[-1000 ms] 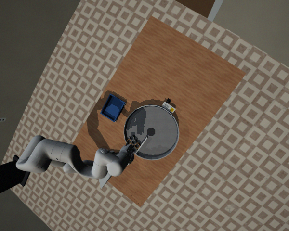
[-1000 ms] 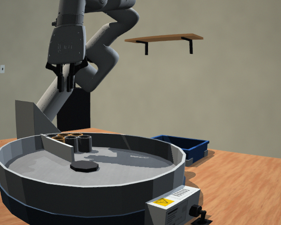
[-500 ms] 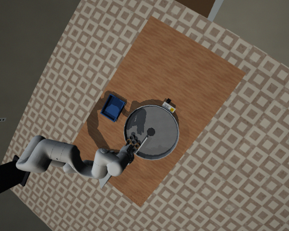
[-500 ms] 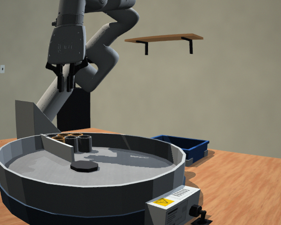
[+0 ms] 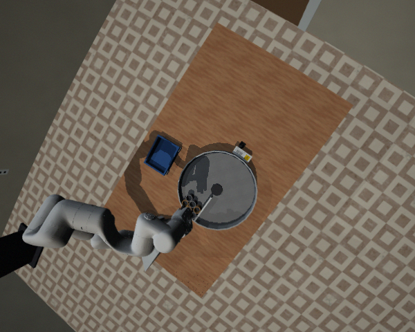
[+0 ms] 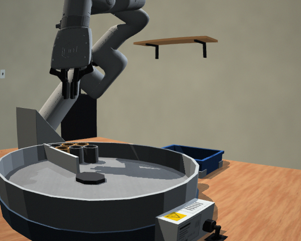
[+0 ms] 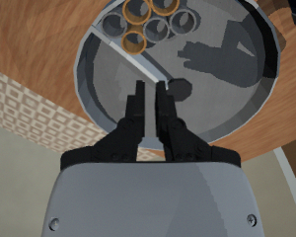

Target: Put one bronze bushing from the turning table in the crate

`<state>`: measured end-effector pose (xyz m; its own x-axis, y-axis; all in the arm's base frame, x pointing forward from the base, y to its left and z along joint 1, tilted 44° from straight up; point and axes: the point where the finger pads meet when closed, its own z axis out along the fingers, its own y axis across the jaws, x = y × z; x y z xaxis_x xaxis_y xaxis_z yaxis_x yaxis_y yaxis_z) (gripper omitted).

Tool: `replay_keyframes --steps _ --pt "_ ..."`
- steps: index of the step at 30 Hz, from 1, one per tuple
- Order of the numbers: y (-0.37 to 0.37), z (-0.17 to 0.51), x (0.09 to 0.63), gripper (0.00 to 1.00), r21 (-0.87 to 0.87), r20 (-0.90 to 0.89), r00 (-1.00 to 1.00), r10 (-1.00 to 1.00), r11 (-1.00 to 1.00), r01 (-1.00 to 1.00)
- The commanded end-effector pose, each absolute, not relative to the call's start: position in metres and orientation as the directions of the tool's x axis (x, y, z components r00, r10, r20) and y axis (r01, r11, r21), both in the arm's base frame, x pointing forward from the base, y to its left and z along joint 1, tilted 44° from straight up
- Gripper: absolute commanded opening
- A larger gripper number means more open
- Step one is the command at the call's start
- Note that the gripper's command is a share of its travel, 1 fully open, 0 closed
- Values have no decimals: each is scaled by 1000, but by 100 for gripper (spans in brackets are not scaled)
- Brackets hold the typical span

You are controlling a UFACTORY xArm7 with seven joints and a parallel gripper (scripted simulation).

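My gripper (image 6: 69, 97) (image 7: 150, 93) is nearly shut, with a narrow gap and nothing between its fingers. It hangs high above the turning table (image 5: 232, 178) (image 6: 93, 214) (image 7: 222, 91). Three bronze bushings stand upright there: one (image 7: 133, 50) beside the divider, one (image 7: 136, 21) behind it and one (image 7: 165, 13) farther along. Three grey bushings, one (image 7: 104, 25) near the divider's outer end, one (image 7: 156, 39) in the middle and one (image 6: 91, 156) at the group's edge, stand close among them. The blue crate (image 5: 161, 155) (image 6: 212, 163) stands apart from the turning table and looks empty.
A thin upright divider (image 5: 203, 208) (image 6: 62, 158) runs from the turning table's rim towards its dark hub (image 5: 216, 189) (image 6: 90, 177) (image 7: 180, 89). A white control box (image 5: 242, 153) (image 6: 189, 216) sits against its side. A wall shelf (image 6: 175, 40) is at the back.
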<state>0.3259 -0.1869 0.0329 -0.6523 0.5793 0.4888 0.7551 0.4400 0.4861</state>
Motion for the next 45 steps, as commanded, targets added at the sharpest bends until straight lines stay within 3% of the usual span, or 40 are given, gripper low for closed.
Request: replay_keyframes --steps 1,26,34,45 --pt "-188 31 326 10 472 478 -636 606 433 768" --pt "-153 -13 329 10 222 224 -253 941 204 954" --pt "-142 -28 329 10 157 107 -112 988 94 983" --pt "-138 -33 329 10 140 60 -61 996 52 989"
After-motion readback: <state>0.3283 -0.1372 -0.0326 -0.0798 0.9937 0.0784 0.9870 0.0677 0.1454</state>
